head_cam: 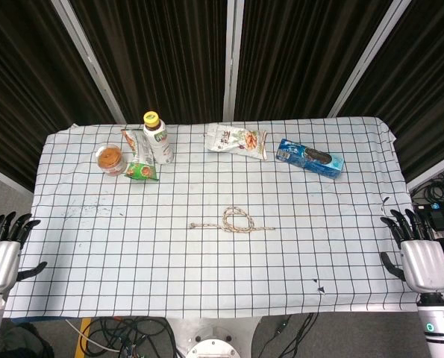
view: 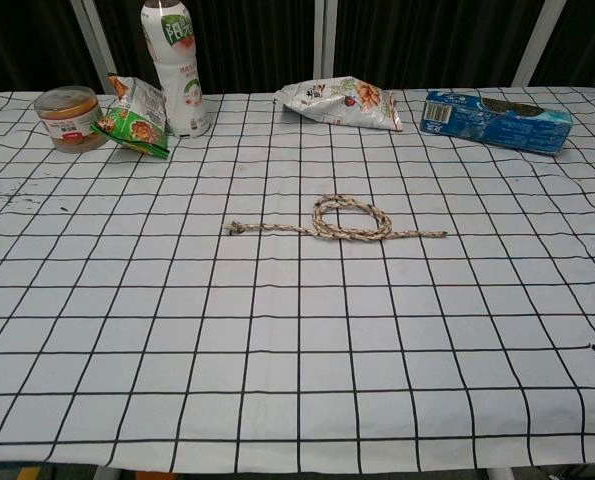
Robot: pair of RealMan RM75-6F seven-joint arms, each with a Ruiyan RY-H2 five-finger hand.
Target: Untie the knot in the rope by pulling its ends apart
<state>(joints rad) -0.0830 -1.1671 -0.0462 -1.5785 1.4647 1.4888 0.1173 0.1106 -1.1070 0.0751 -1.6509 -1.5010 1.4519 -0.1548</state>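
A beige rope (head_cam: 234, 222) lies in the middle of the checked tablecloth, tied in a loose loop knot (view: 349, 219) with one end running left (view: 239, 228) and a thinner end running right (view: 432, 234). My left hand (head_cam: 1, 250) hangs off the table's left edge, fingers spread, holding nothing. My right hand (head_cam: 419, 253) sits beyond the right edge, fingers apart and empty as well. Both hands are far from the rope and show only in the head view.
Along the back of the table (head_cam: 207, 283) stand a small jar (head_cam: 110, 158), a green snack bag (head_cam: 139, 168), a drink bottle (head_cam: 157, 138), a white snack bag (head_cam: 238, 140) and a blue cookie pack (head_cam: 310, 157). Cables lie on the floor below.
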